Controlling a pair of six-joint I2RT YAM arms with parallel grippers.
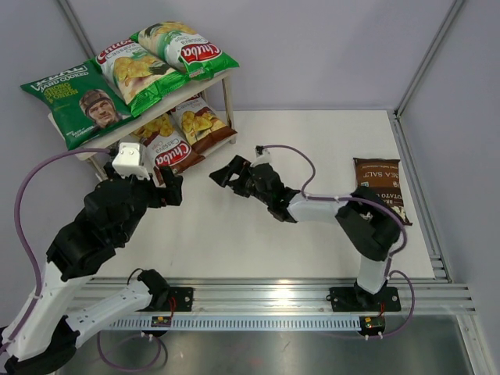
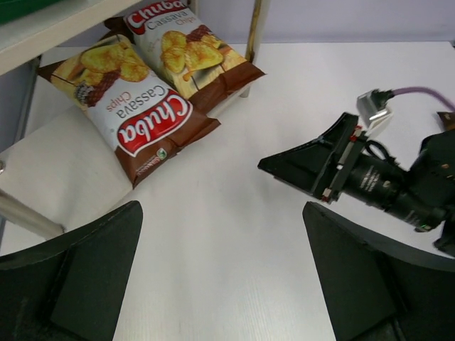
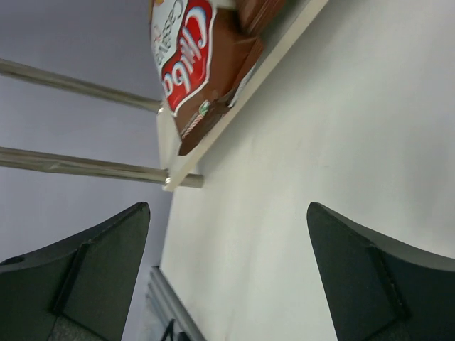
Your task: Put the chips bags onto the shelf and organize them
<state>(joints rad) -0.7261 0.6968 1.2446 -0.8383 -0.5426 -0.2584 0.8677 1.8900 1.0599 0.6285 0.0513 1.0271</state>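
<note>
The shelf [image 1: 109,141] stands at the back left. Its top board holds the dark green bag with a man's face [image 1: 74,101] and two green-white Chuba bags [image 1: 137,74] [image 1: 183,47]. Its lower board [image 2: 57,170] holds two brown Chuba bags [image 2: 135,114] [image 2: 195,57], side by side. The dark brown Kettle bag [image 1: 380,187] lies flat on the table at the far right. My left gripper [image 1: 168,191] is open and empty in front of the shelf. My right gripper [image 1: 223,173] is open and empty, pointing at the shelf's lower tier, where one brown bag [image 3: 195,64] shows.
A metal shelf leg [image 2: 254,35] stands beside the right brown bag. The right gripper [image 2: 313,167] shows in the left wrist view, close to the left one. Grey walls close the back and sides. An aluminium rail [image 1: 273,293] runs along the near edge.
</note>
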